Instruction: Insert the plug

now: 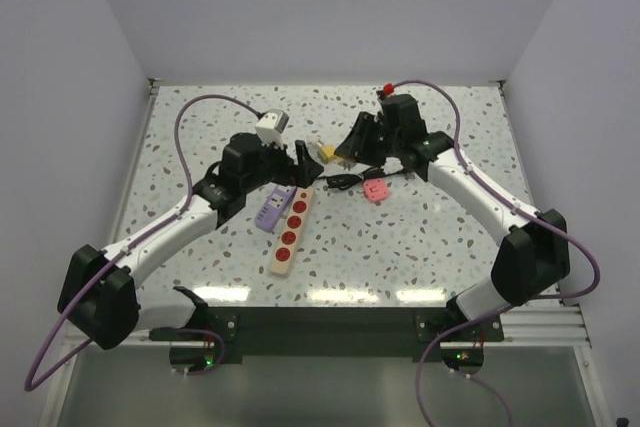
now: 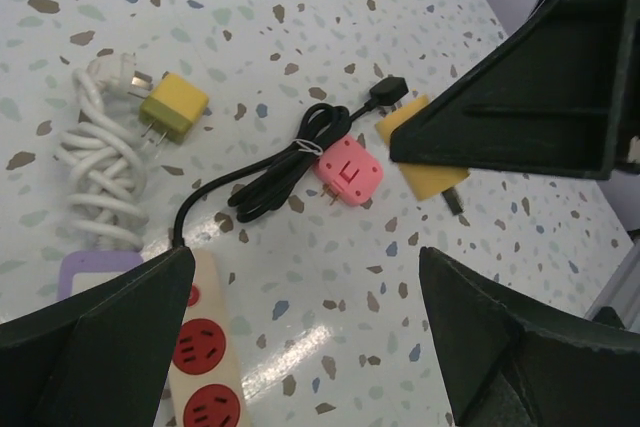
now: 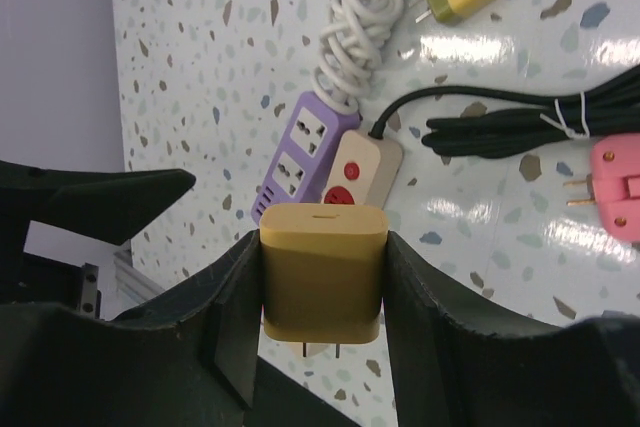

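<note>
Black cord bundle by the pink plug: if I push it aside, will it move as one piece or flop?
Probably as one piece: a white tie cinches the black cord bundle mid-coil. Its loops look soft, so they may deform rather than slide. One tail runs to the beige power strip, so it will likely tug or pivot there.

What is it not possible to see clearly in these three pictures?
Left wrist view: the purple strip is mostly hidden by a jaw; the beige strip is cut off by the bottom edge.
Right wrist view: the jaws cover the sides of the yellow plug; only prong tips show.
Top external view: socket holes are too small to see.
</note>
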Tool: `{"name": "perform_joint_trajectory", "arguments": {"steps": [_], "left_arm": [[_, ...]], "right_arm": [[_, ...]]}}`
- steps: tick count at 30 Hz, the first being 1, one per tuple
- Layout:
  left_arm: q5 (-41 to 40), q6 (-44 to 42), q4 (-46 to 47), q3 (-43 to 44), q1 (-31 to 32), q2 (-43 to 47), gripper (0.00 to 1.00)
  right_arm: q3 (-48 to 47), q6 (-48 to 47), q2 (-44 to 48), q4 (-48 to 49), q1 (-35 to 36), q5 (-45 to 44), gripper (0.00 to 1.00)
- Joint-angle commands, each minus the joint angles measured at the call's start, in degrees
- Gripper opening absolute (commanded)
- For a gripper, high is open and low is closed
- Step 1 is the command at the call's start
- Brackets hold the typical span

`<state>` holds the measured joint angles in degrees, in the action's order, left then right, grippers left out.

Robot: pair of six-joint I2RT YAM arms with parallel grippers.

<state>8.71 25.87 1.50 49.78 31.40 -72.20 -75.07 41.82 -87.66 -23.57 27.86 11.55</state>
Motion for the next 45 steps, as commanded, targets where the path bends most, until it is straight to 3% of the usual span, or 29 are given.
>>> {"name": "perform_joint_trajectory", "arguments": {"steps": [1, 9, 21, 30, 33, 34, 36, 38, 40, 45], "left_arm": [[2.0, 5.8, 10.7, 1.1, 1.3, -1.3, 1.00], [3.5, 8.3, 12.4, 2.8, 5.8, -5.1, 1.00], [0.9, 8.0, 10.9, 8.1, 6.7, -9.3, 0.99], [-0.4, 7.5, 10.5, 10.1, 7.1, -13.0, 0.75], [-1.0, 7.2, 11.1, 10.2, 7.1, -13.6, 0.55], [-1.0, 6.9, 11.2, 10.3, 7.1, -13.6, 0.43], [-0.8, 6.7, 11.2, 10.3, 7.1, -13.7, 0.32], [-0.4, 5.9, 11.1, 10.3, 7.1, -13.6, 0.12], [0.1, 4.8, 10.6, 9.7, 7.1, -13.1, 0.00], [2.8, 1.2, 12.9, 5.5, 7.1, -9.6, 0.00]], "right_arm": [[2.8, 5.9, 2.4, 1.7, 1.3, -0.9, 0.00], [4.1, 8.2, 4.2, 3.4, 2.8, -3.6, 0.00], [4.5, 10.2, 5.7, 4.5, 4.1, -3.4, 0.00], [7.0, 11.0, 8.2, 6.2, 4.5, -0.4, 0.00], [7.8, 10.7, 8.6, 6.1, 4.7, 0.8, 0.00], [8.4, 10.5, 8.6, 5.8, 4.8, 1.0, 0.00], [8.8, 9.9, 8.9, 5.4, 4.8, 1.8, 0.00], [9.6, 9.6, 9.0, 5.2, 4.8, 2.4, 0.00], [10.5, 9.1, 9.5, 5.1, 4.7, 3.0, 0.08], [11.6, 7.9, 11.0, 4.1, 4.8, 3.0, 0.34]]}}
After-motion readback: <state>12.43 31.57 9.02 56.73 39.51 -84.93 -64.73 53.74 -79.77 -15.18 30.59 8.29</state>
